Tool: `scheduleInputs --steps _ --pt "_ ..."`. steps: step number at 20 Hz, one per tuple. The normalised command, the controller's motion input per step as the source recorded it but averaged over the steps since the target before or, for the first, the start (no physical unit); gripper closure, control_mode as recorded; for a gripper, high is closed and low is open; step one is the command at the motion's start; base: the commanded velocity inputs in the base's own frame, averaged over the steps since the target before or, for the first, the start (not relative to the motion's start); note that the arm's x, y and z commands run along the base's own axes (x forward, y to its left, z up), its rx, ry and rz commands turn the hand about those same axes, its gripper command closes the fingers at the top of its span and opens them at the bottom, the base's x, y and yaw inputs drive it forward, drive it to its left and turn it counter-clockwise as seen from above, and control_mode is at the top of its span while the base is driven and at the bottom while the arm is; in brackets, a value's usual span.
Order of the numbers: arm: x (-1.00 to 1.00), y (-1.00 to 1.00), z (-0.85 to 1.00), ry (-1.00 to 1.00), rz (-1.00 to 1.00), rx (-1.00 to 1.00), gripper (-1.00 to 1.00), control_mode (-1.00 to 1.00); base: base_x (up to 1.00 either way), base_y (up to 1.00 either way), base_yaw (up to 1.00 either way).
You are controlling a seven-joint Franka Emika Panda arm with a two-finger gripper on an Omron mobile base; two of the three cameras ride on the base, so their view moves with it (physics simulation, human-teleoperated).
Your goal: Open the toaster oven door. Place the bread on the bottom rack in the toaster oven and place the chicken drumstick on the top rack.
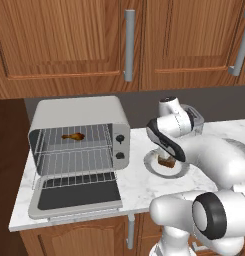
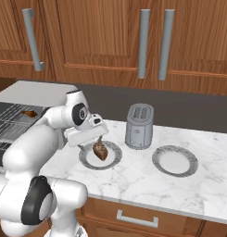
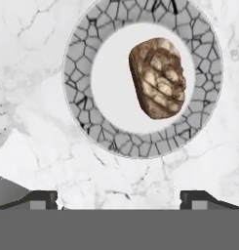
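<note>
**Bread still on the plate, drumstick already racked**

Bread (image 3: 158, 78) sitting on the white centre of a plate with a crackled grey rim (image 3: 79, 58), below and off to one side of the hand; gripper (image 3: 119, 199) hovering above with fingers spread wide, nothing held, not touching anything yet. Looks light and stiff-crusted but probably crumbly, so guessing a gentle squeeze across the narrow sides, low on the loaf; scored top looks grippy enough, not slippery. Off to the robot's left, toaster oven door (image 1: 76, 196) already dropped flat onto the counter; bottom rack (image 1: 76, 161) bare and waiting. Above it, chicken drumstick (image 1: 74, 136) lying on the top rack (image 1: 94, 142) inside the toaster oven (image 1: 81, 111). Further back on the other side, small two-slot toaster (image 2: 139, 126) and a second plate (image 2: 175, 161); no bother there.
</note>
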Motion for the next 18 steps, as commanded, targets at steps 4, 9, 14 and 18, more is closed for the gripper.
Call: scheduleInputs --steps 4,9,14,18 --pt "0.26 0.0 -0.32 0.08 0.11 0.0 -1.0 -1.0 0.0 0.0 0.0" --pt "0.17 0.0 -0.25 0.02 0.03 0.01 -1.0 -1.0 0.0 0.0 0.0" --pt "0.22 0.0 -0.19 0.0 0.0 0.01 -1.0 -1.0 0.0 0.0 0.0" --pt "0.24 0.0 -0.22 0.0 0.0 0.02 -1.0 -1.0 0.0 0.0 0.0"
